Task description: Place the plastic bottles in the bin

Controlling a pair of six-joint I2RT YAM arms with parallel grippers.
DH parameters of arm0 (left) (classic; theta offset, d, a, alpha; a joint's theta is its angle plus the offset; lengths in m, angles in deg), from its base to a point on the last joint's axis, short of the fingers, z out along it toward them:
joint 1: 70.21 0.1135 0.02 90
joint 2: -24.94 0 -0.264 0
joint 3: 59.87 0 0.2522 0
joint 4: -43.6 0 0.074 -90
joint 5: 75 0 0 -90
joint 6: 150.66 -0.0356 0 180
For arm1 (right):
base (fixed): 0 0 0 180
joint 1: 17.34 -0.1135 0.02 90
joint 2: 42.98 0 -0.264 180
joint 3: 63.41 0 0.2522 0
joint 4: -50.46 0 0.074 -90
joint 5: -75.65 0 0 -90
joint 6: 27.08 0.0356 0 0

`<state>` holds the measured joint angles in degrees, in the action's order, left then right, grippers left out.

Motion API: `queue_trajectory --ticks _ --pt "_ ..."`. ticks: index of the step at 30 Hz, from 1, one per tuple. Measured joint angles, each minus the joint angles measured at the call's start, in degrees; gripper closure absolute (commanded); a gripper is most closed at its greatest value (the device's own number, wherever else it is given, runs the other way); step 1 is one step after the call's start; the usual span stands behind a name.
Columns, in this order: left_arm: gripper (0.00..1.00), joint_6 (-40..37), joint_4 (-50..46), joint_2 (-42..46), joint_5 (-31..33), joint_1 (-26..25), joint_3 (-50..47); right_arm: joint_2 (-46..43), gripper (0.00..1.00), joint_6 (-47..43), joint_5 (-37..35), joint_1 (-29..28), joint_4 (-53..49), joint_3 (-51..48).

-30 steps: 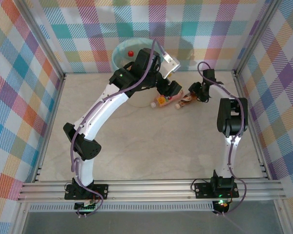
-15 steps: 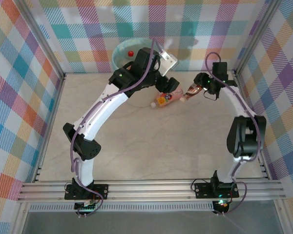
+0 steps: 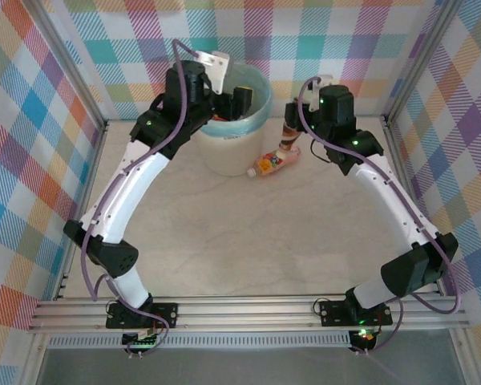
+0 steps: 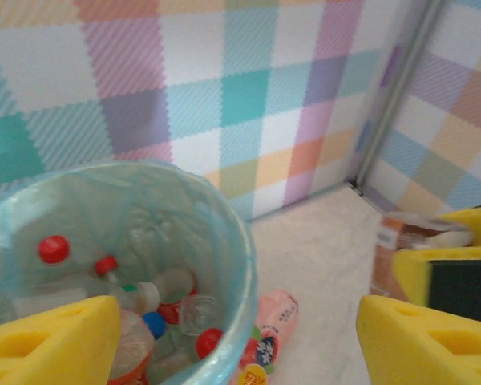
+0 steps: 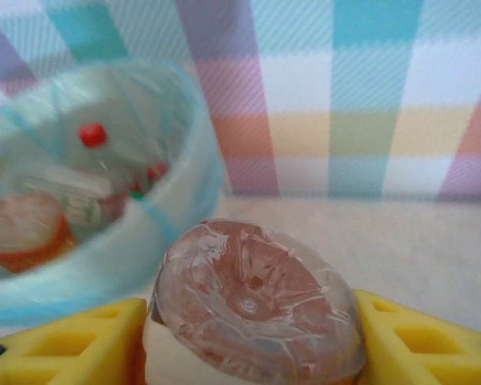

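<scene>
Your right end effector is clamped on a brown-orange plastic bottle. Its yellow fingers press the bottle's sides, and the crinkled round base faces the wrist camera. From above, you see this end effector holding the bottle just right of the bin, seemingly lifted clear of the pale desk, though the angle leaves that unsure.

A little nearer to you, a pink plastic bottle lies on its side on the desk, just beside the foot of the bin. The left wrist camera shows it there too.

Next comes the round cream-white bin, with a light teal plastic liner folded over its rim. Your left end effector hovers over the bin's mouth. Its fingers are spread wide with nothing between them. Inside the bin lie several clear plastic bottles with red caps, and one blue cap shows among them.

Behind the bin stands the pastel checked wall.
</scene>
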<state>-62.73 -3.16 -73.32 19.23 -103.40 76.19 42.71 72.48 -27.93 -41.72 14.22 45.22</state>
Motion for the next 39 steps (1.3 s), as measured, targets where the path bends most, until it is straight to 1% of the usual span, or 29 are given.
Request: queue_trajectory --ticks 4,7,10,14,19,21,23,32,39 --pt "0.22 2.67 2.01 0.94 1.86 2.64 -1.01 0.61 0.41 -4.61 -0.48 -2.69 3.15 7.65" --pt "0.22 5.14 2.67 1.07 2.71 5.22 -2.21 2.97 0.40 -7.30 0.17 -3.39 7.43 12.85" --pt "0.22 6.69 3.23 1.90 3.43 7.21 -5.35 7.67 0.40 -9.55 1.49 -3.41 11.76 17.16" --pt "0.22 8.22 3.52 4.42 4.07 8.66 -10.80 16.41 0.41 -11.98 4.48 -3.41 15.26 22.21" --pt "0.23 9.51 5.31 7.48 4.09 9.33 -14.62 26.73 0.41 -13.33 8.48 -3.41 17.14 28.68" --pt "0.23 10.03 6.05 8.39 4.28 9.73 -15.08 30.99 0.40 -14.21 9.86 -3.41 17.44 32.57" --pt "0.23 10.23 6.45 9.03 4.44 10.05 -15.30 34.58 0.37 -15.47 10.95 -3.41 17.84 36.39" --pt "0.23 10.73 7.61 10.67 4.42 10.32 -17.88 50.14 0.35 -21.29 15.28 -3.41 20.22 53.16" --pt "0.23 11.72 7.67 11.28 4.22 10.47 -18.97 56.98 0.34 -23.63 18.01 -3.39 24.83 55.56"
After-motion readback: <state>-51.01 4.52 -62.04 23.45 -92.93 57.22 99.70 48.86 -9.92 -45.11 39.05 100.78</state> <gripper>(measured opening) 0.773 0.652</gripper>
